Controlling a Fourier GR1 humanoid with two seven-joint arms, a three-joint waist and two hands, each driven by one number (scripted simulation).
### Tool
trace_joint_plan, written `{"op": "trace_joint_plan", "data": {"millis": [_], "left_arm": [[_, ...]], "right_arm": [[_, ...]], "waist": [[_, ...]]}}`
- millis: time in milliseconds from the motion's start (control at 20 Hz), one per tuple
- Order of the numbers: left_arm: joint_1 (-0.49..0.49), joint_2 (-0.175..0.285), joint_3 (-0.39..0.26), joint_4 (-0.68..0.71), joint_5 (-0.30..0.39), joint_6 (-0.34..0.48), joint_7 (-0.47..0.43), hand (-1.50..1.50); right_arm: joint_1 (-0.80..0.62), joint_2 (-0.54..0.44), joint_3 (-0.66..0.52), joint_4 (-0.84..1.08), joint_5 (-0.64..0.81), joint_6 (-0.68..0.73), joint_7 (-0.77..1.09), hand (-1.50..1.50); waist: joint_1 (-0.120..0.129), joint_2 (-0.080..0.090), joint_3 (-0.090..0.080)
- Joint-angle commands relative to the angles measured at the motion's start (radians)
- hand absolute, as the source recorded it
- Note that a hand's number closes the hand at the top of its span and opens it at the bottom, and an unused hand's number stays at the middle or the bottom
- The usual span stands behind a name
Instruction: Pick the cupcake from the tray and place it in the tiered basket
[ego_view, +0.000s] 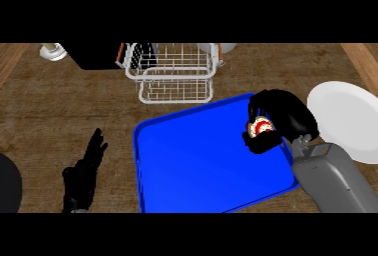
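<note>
Cupcake is sitting at the right edge of the tray; fingers of my right hand are curling round it. The basket is lying up-left, nearer this hand than my open left hand.

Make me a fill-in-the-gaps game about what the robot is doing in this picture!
1. The right hand is curled round the ____.
2. The tray on the counter is coloured ____.
3. The white plate lies to the ____ of the tray.
4. The wire tiered ____ stands past the tray's far edge.

Missing words: cupcake; blue; right; basket.
</note>
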Motion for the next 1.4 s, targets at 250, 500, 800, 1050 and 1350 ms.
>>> {"op": "trace_joint_plan", "data": {"millis": [250, 500, 800, 1050, 1350], "left_arm": [[-0.024, -0.029, 0.006, 0.093, -0.008, 0.002, -0.003, 0.0], [0.014, -0.015, 0.004, 0.017, -0.011, -0.009, 0.034, 0.0], [-0.023, -0.013, 0.037, 0.098, -0.009, -0.048, -0.006, 0.0], [-0.029, -0.042, 0.003, 0.063, -0.04, -0.034, 0.027, 0.0], [-0.001, -0.044, 0.005, 0.047, -0.047, -0.039, 0.025, 0.0]], "right_arm": [[-0.133, -0.069, -0.27, -0.359, -0.173, 0.057, 0.101, 1.5], [-0.273, -0.045, -0.256, -0.462, -0.194, 0.155, 0.323, 1.5], [-0.493, -0.044, -0.327, -0.283, -0.22, 0.17, 0.359, 1.5], [-0.577, 0.042, -0.253, -0.12, -0.109, 0.071, 0.342, 1.5], [-0.737, 0.062, -0.278, 0.141, -0.071, 0.043, 0.289, 1.5]], "waist": [[-0.012, 0.005, -0.008], [0.013, 0.006, -0.007], [0.021, 0.01, -0.008], [0.027, 0.013, -0.007], [0.031, 0.013, -0.007]]}}
